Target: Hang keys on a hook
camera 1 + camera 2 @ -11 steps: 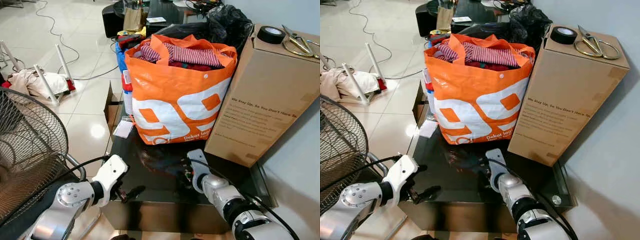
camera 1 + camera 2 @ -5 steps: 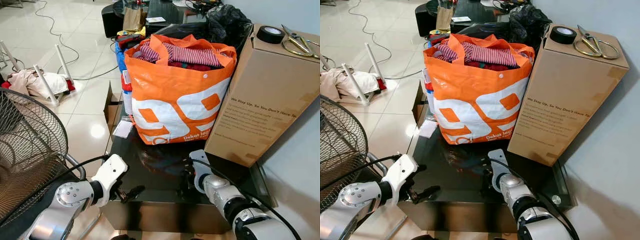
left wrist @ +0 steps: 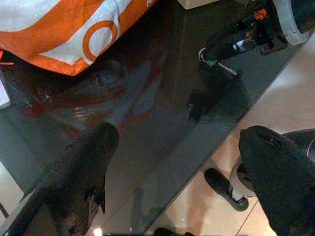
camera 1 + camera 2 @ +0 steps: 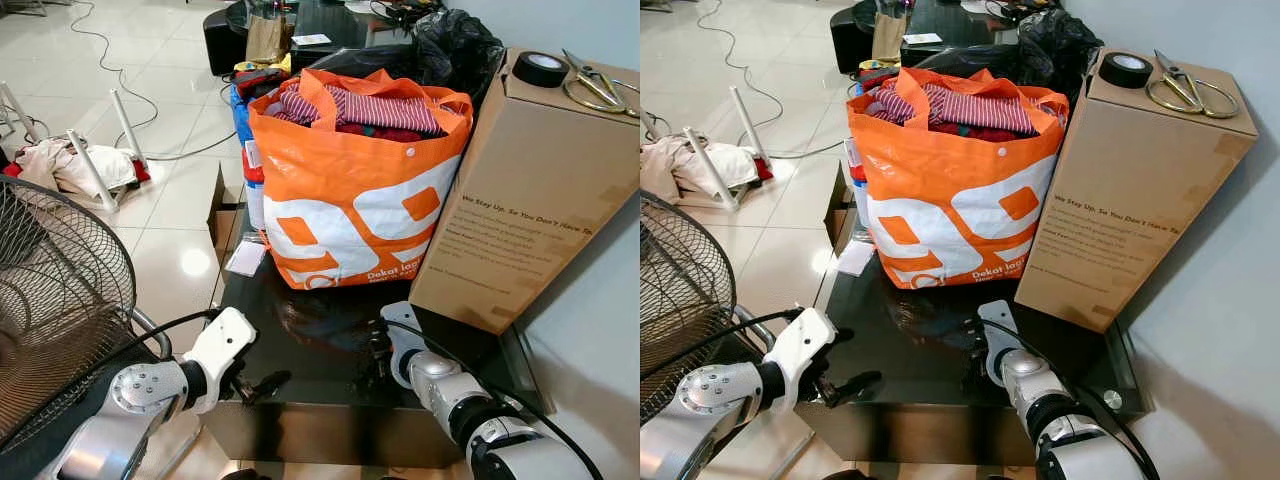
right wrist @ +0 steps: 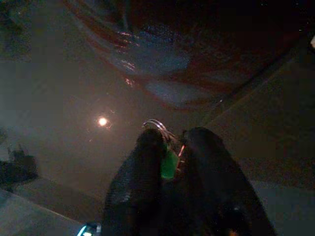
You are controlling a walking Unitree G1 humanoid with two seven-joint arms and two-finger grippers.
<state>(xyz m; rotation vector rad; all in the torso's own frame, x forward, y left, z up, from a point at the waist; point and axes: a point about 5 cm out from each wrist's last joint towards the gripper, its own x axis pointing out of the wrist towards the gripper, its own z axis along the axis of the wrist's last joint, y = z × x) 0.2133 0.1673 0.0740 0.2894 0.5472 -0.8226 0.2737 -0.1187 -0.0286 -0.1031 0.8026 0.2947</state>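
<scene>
Keys (image 5: 167, 147) with a green tag and a metal ring sit pinched between the two black fingers of the right gripper (image 5: 170, 142), which is closed on them just above the dark glass table (image 4: 330, 370). Seen from the left wrist, that gripper points down at the glass near the table's front edge. The left gripper (image 3: 177, 162) hovers at the front left corner of the table, its fingers (image 3: 83, 167) spread wide and empty. Behind stand an orange shopping bag (image 4: 350, 200) stuffed with striped clothes and a tall cardboard box (image 4: 525, 190) bearing a tape roll (image 4: 541, 68) and scissors (image 4: 598, 88). A fan grille (image 4: 55, 300) is at the robot's left
</scene>
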